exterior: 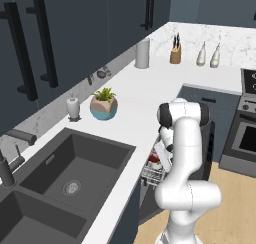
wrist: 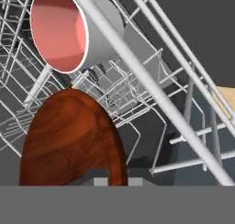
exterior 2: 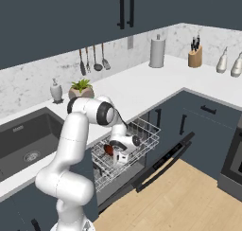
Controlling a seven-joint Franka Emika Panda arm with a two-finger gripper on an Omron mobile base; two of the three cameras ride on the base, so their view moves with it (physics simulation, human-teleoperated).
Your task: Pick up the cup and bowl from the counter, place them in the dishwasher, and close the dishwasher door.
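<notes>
The dishwasher [exterior 2: 124,178] stands open under the counter [exterior 2: 142,88], its door [exterior 2: 165,164] lowered and the silver wire rack [exterior 2: 144,130] pulled out. My gripper [wrist: 118,182] reaches down into the rack [exterior: 150,174] and is shut on the rim of the glossy reddish-brown bowl [wrist: 69,140], which stands on edge right in front of the hand. In the right base view the bowl [exterior 2: 109,149] shows dark beside the hand [exterior 2: 120,154]. Just beyond it the cup [wrist: 69,30] lies on its side among the wires, its pink inside facing the hand.
A dark double sink [exterior: 65,183] is set in the counter on the left. A plant pot [exterior: 104,107], soap dispenser [exterior: 73,108], paper-towel roll [exterior: 142,54], knife block [exterior: 175,53] and bottles [exterior: 201,55] stand along the wall. The oven [exterior: 245,138] is at right.
</notes>
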